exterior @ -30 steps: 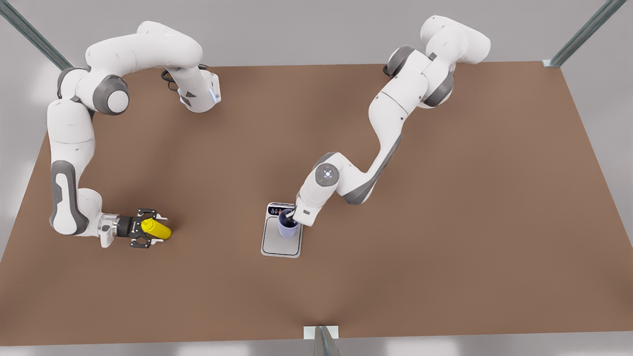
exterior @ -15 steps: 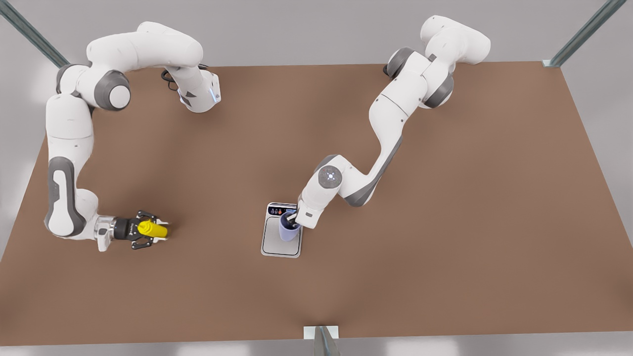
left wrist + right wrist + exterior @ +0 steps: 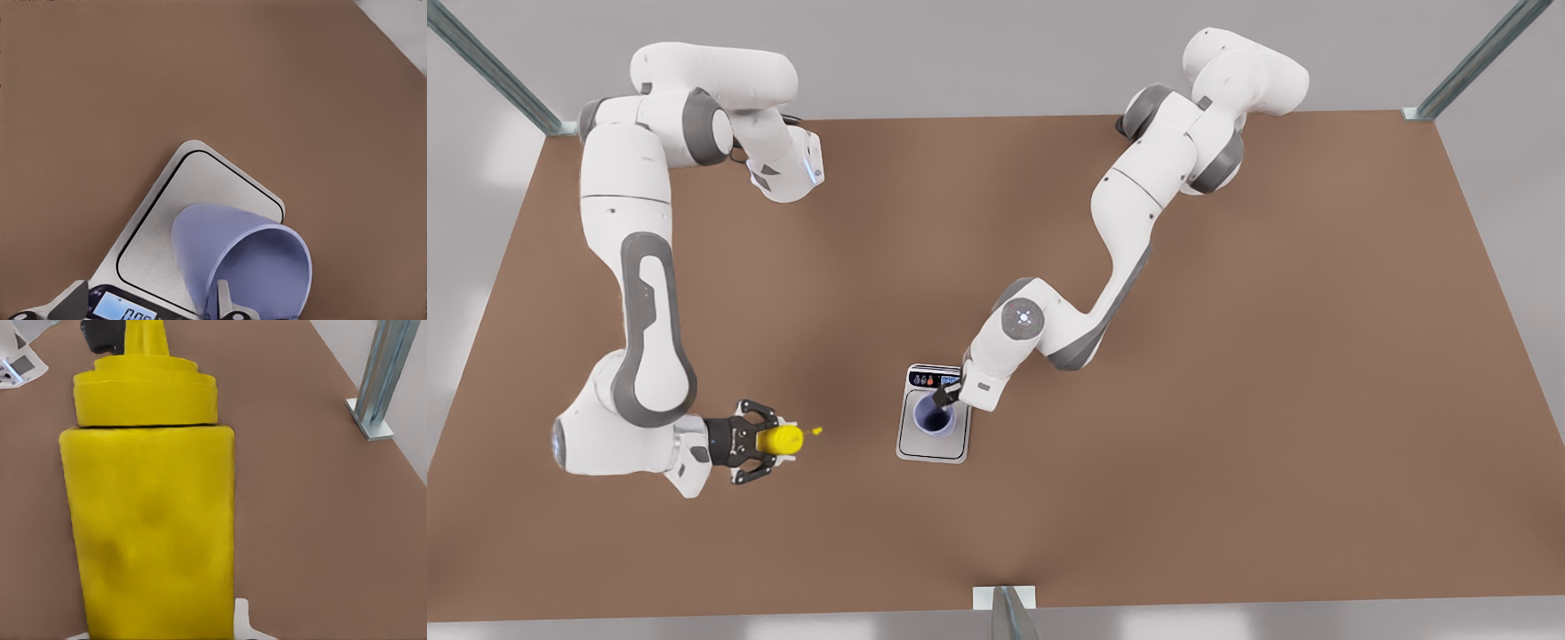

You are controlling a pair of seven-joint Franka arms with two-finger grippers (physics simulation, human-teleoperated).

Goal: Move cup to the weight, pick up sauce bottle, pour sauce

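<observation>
The lavender-blue cup [image 3: 934, 420] stands on the plate of the silver weight [image 3: 932, 451], just in front of its display strip. My left gripper [image 3: 945, 397], on the arm at the front view's right, is open: one finger [image 3: 223, 300] reaches inside the cup [image 3: 220, 243] at its rim, the other sits well outside over the weight [image 3: 160, 227]. On the front view's left, my right gripper [image 3: 772, 440] is shut on the yellow sauce bottle [image 3: 784, 438], held above the table with its nozzle pointing toward the weight. The bottle [image 3: 153, 533] is close up in the right wrist view.
Bare brown table [image 3: 1227, 400] lies between the bottle and the weight and around both. Metal frame posts stand at the table's corners [image 3: 383, 380], and a bracket [image 3: 1003, 600] sits at the near edge.
The right arm swung its elbow up and carried the bottle toward the weight. The cup went from tilted in the left gripper to standing on the plate, and the left fingers opened.
</observation>
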